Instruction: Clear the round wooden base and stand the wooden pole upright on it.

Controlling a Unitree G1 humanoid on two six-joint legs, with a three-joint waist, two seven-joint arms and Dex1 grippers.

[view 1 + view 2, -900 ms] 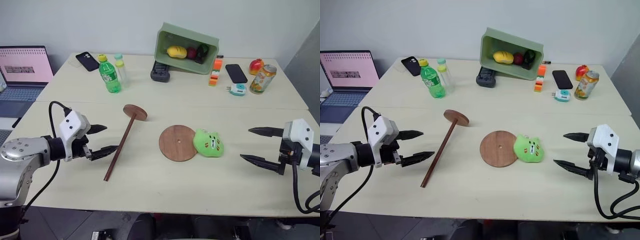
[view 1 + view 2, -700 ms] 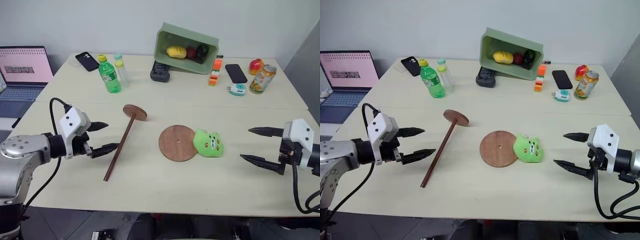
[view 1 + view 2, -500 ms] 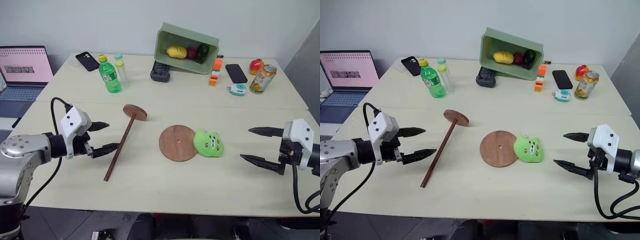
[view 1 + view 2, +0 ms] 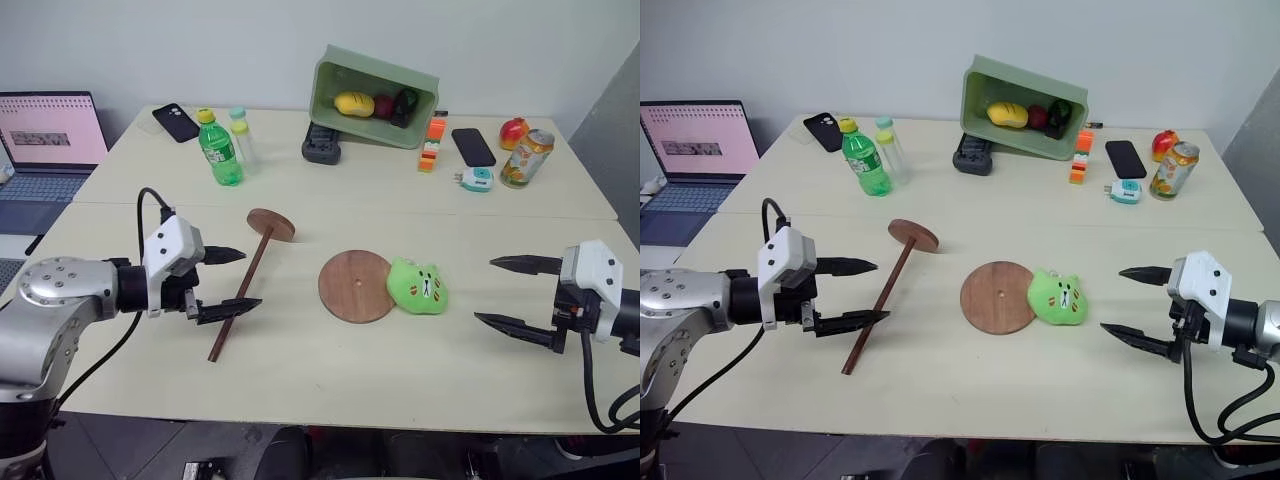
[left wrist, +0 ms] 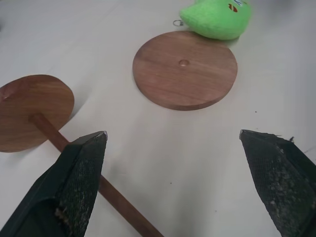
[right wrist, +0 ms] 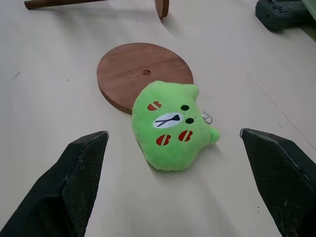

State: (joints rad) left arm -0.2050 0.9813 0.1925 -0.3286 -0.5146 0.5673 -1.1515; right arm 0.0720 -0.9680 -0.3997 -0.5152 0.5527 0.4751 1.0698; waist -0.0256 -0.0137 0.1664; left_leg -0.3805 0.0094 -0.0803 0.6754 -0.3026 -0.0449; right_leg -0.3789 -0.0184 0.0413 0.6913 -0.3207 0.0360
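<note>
Can [image 4: 526,157], label perhaps unreadable

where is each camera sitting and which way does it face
Eye views: on the head, looking down over the table; left end effector and right end effector both open.
Left wrist view: along its fingers at the wooden pole and round wooden base.
Right wrist view: at the green plush, overlapping the base.
Both wrist views share base and plush.

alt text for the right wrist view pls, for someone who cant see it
A green plush toy lies on a pale table, overlapping the near edge of the round wooden base. The right gripper is open, one black finger at either side, and the wooden pole lies beyond the base.
</note>
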